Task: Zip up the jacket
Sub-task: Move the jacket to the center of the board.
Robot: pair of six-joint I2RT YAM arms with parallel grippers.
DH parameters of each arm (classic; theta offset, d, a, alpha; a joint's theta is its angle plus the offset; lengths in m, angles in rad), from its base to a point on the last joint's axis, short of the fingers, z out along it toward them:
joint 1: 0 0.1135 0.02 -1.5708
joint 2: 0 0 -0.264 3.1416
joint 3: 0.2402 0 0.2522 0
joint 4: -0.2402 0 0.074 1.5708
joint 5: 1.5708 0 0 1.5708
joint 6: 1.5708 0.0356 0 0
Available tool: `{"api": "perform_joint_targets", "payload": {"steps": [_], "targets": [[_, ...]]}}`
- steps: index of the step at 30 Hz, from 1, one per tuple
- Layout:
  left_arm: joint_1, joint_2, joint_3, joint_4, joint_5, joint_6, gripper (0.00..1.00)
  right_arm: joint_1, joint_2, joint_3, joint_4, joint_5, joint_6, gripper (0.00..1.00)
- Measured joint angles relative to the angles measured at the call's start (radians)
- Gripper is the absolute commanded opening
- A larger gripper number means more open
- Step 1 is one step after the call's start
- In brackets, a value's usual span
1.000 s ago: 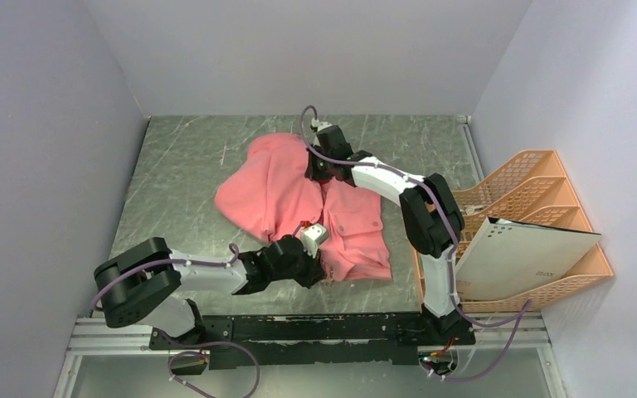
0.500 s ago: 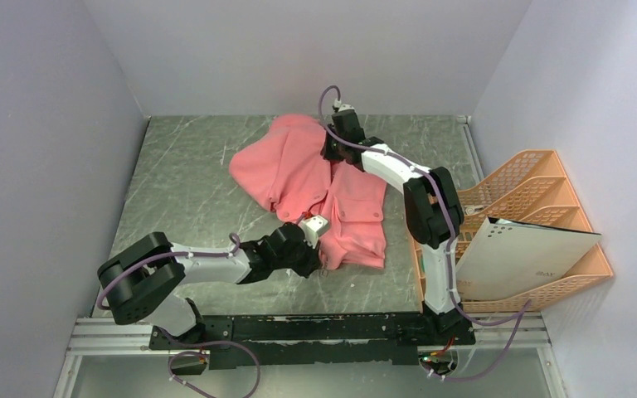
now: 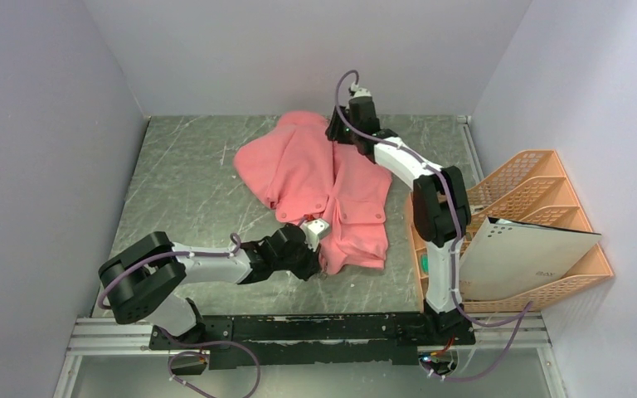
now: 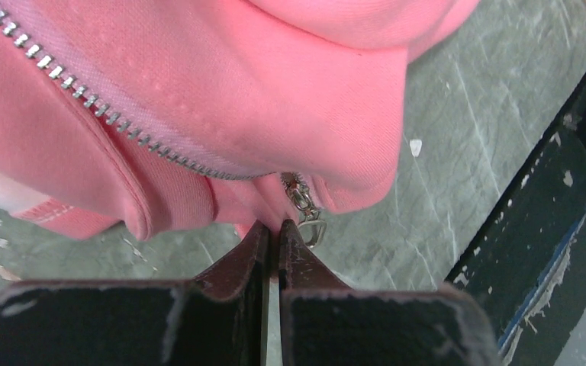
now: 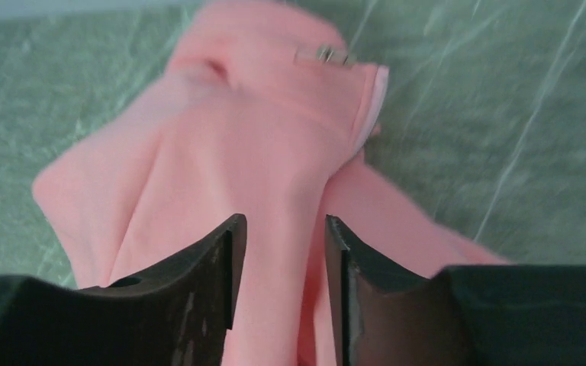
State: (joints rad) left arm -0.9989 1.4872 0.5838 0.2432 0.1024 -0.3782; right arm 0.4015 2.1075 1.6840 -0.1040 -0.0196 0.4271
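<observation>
Jacket [image 3: 323, 191] lies mid-desk, collar toward far edge. Rack [image 3: 547, 162] at right edge, well apart. Right gripper [image 5: 278, 229] opening, above a collar fold. Left gripper [image 4: 272, 229] clamps the hem, likely tensioning the zip. Pull [image 4: 306, 210] sits just beside its tips, ungrabbed, with a fold overhanging.

The salmon-pink jacket [image 3: 332, 195] lies rumpled on its back — front zipper [image 4: 114, 122] still unzipped, metal pull [image 4: 305, 210] at the hem.
</observation>
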Motion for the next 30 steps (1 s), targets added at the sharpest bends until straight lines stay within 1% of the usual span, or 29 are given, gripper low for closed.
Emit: {"api": "perform_joint_targets", "payload": {"steps": [4, 7, 9, 14, 17, 22, 27, 30], "targets": [[-0.007, 0.003, 0.0, -0.032, 0.023, 0.0, 0.05, -0.034, -0.064, 0.0, 0.058, -0.018, 0.0, 0.54], [-0.007, 0.003, 0.0, -0.041, 0.027, 0.0, 0.05, -0.051, -0.153, -0.008, 0.071, -0.013, -0.001, 0.55], [-0.007, 0.003, 0.0, -0.043, 0.029, 0.001, 0.05, -0.05, -0.233, -0.031, 0.069, 0.013, -0.002, 0.59], [-0.007, 0.003, 0.0, -0.043, 0.032, 0.001, 0.05, -0.028, -0.426, -0.155, 0.024, 0.069, -0.008, 0.65], [-0.007, 0.003, 0.0, -0.043, 0.032, 0.001, 0.05, 0.003, -0.491, -0.274, 0.0, 0.092, -0.008, 0.67], [-0.007, 0.003, -0.002, -0.043, 0.033, 0.001, 0.05, 0.068, -0.465, -0.391, -0.076, 0.091, -0.008, 0.68], [-0.007, 0.002, -0.007, -0.043, 0.033, 0.001, 0.05, 0.082, -0.388, -0.399, -0.093, 0.078, -0.009, 0.66], [-0.007, 0.002, -0.008, -0.043, 0.033, 0.001, 0.05, 0.081, -0.359, -0.399, -0.095, 0.081, -0.018, 0.62]]}}
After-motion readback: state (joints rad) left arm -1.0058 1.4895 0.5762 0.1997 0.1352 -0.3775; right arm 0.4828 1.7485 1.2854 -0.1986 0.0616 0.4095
